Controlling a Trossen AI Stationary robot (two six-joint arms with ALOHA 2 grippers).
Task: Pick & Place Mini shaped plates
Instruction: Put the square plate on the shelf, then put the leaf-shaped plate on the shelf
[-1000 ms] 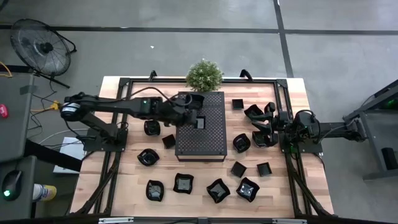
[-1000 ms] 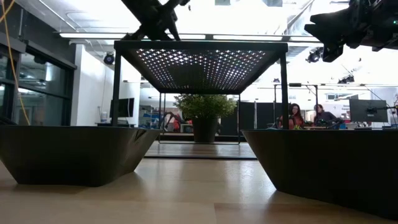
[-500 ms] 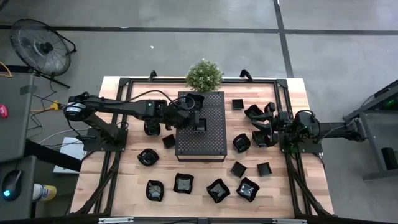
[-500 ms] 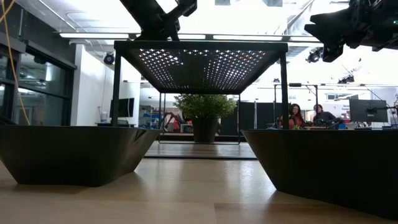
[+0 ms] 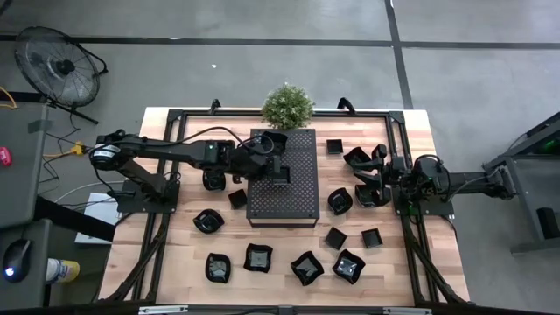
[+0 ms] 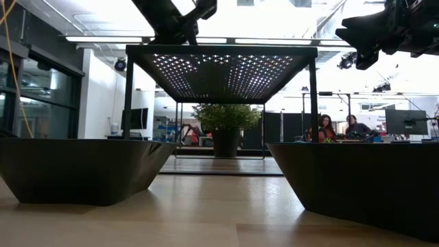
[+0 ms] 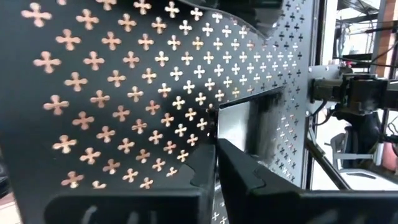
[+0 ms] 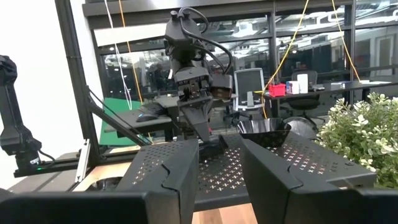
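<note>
You are looking at the perforated tray (image 5: 283,179) standing raised on legs in the middle of the wooden table (image 5: 175,254), with the potted plant (image 5: 287,105) just behind its far edge. From the low view you are seeing only the tray's underside, and two near dishes are blocking most of the table beyond them.

Your left arm is reaching in from the tray's left side, bent low over its far half, and the left gripper (image 5: 278,169) is starting to release a small square plate (image 7: 258,134) that is resting on the tray surface. In the wrist view the plate's near edge is disappearing behind the fingers. A wavy-rimmed bowl-like plate (image 8: 264,130) is sitting at the tray's far left corner, near the plant.

Your right arm is waiting off the tray's right side, the right gripper (image 8: 217,165) holding its fingers apart with nothing between them. The remaining mini plates (image 5: 307,267) are lying scattered around the tray on the table.
</note>
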